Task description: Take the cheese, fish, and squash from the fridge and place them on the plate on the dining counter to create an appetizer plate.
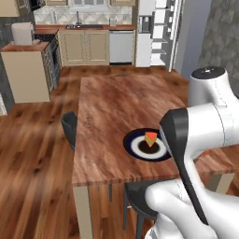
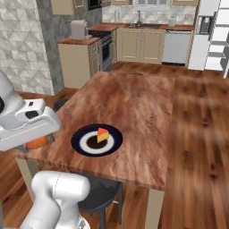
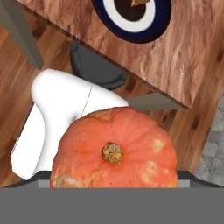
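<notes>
The squash [image 3: 114, 151] is seen close up in the hand view, orange with a brown stem stub on top, right at the gripper; the fingertips themselves are hidden by it, so the jaws are taken to be spread wide around it. In the right base view a sliver of the same orange shows under the white hand, at the near left corner of the counter [image 2: 138, 107].

The plate [image 1: 136, 145] is set on the near part of the counter, slightly right of its middle, with a navy rim and a white ring around a dark centre. The cheese [image 1: 150, 138] is lying on the plate, toward its far right side, beside a dark patch at the centre that cannot be made out clearly.

A dark stool [image 1: 70, 126] is tucked at the counter's left side, and another [image 2: 96, 194] is seen under its near edge. The fridge [image 1: 156, 32] is standing far back on the right, with its white shelves exposed.
</notes>
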{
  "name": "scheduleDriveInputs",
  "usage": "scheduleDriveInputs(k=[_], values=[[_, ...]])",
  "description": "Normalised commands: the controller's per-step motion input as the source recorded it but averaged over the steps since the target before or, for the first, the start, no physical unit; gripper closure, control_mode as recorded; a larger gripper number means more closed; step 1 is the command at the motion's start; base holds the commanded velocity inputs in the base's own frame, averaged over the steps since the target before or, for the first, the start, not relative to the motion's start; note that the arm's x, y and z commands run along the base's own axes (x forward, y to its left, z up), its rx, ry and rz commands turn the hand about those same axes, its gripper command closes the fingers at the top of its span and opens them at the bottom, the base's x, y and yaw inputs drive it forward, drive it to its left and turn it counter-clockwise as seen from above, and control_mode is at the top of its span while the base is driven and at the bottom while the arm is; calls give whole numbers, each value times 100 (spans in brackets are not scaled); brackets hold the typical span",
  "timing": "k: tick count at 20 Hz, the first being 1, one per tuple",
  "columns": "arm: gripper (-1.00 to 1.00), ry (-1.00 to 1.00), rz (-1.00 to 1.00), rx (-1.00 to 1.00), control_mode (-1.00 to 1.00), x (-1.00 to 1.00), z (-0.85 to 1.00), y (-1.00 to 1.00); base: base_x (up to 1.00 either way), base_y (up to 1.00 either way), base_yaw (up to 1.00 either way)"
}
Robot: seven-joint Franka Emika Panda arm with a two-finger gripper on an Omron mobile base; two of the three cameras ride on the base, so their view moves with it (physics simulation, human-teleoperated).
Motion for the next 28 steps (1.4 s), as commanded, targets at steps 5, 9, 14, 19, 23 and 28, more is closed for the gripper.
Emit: scheduleDriveInputs(k=[5,9,14,19,23,28], values=[[100,1,-3,8,-100,37,-44,9,0,0,0],[100,0,-1,19,-100,35,-47,0,0,0,0],[100,0,0,11,-100,58,-20,1,0,0,0],[100,1,0,0,-100,52,1,9,0,0,0],[100,1,0,0,-100,61,-8,9,0,0,0],[100,1,0,0,-100,59,-32,10,0,0,0]])
